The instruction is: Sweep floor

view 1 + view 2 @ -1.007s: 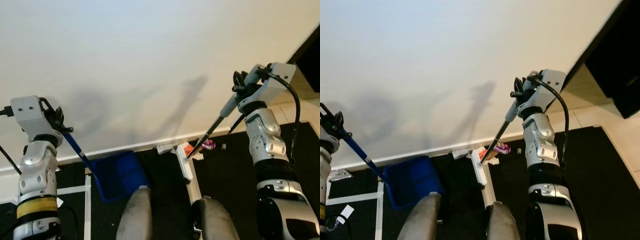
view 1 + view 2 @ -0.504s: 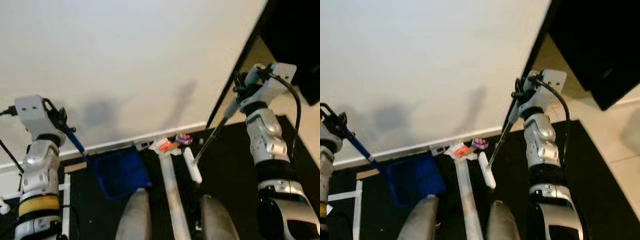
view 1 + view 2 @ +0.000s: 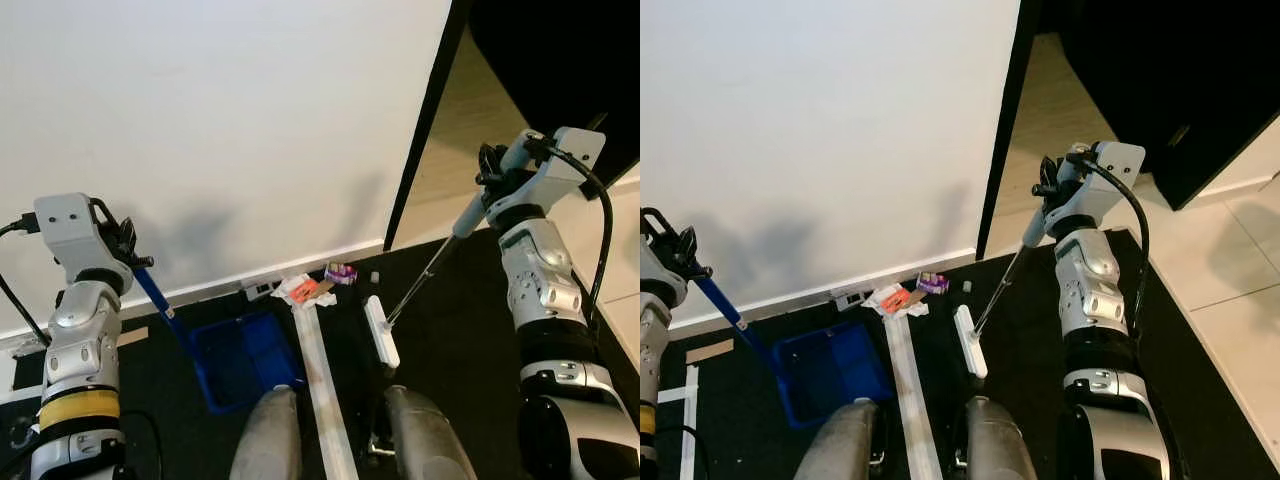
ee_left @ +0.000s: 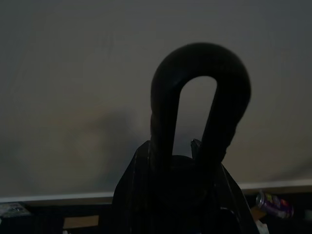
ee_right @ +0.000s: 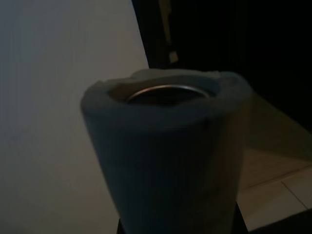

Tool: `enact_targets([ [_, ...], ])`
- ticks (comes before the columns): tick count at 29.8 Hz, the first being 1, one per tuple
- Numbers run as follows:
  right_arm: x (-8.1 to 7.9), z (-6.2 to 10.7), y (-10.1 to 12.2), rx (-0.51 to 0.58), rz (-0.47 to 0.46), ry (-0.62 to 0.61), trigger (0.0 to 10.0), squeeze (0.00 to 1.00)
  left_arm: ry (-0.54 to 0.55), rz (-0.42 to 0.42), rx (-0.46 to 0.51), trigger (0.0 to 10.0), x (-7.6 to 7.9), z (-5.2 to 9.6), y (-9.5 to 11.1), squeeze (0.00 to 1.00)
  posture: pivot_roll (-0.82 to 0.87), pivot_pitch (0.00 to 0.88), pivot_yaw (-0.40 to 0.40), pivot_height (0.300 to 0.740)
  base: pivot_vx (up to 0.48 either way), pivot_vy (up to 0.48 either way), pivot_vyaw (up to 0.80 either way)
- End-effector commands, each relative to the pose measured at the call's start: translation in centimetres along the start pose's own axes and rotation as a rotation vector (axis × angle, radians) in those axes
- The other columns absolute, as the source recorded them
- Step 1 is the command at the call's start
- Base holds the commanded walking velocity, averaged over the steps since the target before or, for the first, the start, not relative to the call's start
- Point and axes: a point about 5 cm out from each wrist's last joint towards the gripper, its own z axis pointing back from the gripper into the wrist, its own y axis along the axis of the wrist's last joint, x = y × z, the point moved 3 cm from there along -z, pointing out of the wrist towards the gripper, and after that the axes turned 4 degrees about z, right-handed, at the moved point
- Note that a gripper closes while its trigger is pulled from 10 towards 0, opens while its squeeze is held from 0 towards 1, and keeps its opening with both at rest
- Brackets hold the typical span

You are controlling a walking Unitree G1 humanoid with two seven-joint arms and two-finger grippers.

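My left gripper [image 3: 120, 245] is shut on the blue handle of a blue dustpan [image 3: 243, 357], which rests on the dark floor by the white wall. My right gripper [image 3: 492, 180] is shut on the grey grip of a broom [image 3: 432, 268], whose thin pole slants down to a white head [image 3: 381, 333] on the floor. A small heap of litter [image 3: 316, 287] lies against the wall between dustpan and broom head: white paper, an orange scrap and a purple can [image 3: 933, 283]. The broom's grey grip end [image 5: 168, 156] shows close up in the right wrist view; the dustpan handle's loop [image 4: 200, 109] shows in the left wrist view.
A white strip [image 3: 324, 385] runs along the dark floor from the litter toward my legs [image 3: 262, 438]. A black door frame [image 3: 420, 130] edges the white wall; beyond it lie beige floor and a dark opening. Pale tiles [image 3: 1230, 300] lie to the right.
The camera has swung, so the whole scene slid left and the doorway came into view. The broom head now sits right of the white strip, apart from the litter. Both grips are unchanged.
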Motion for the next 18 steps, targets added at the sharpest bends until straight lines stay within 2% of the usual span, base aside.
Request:
enact_targets([
  [1,-0.4,-0.1,0.5,0.021,0.000,0.015,10.0,0.00,0.011,-0.005,0.007,10.0,-0.5,0.0,0.3,0.00,0.03,0.098,0.013,0.740,0.000,0.000,0.00],
  [8,-0.4,0.0,0.4,0.021,0.001,0.014,10.0,0.00,0.010,0.006,0.011,10.0,-0.4,-0.2,0.5,0.00,0.03,0.102,0.014,0.740,0.000,0.000,0.00],
  [15,-0.4,0.0,0.4,0.020,0.001,0.013,10.0,0.00,-0.008,0.000,0.037,10.0,-0.2,-0.8,1.9,0.00,0.03,0.102,0.014,0.740,0.000,0.000,0.00],
  [18,-0.4,0.0,0.4,0.020,0.001,0.013,10.0,0.00,-0.033,-0.009,0.057,10.0,0.5,-1.2,3.1,0.00,0.03,0.104,0.013,0.740,0.000,0.000,0.00],
])
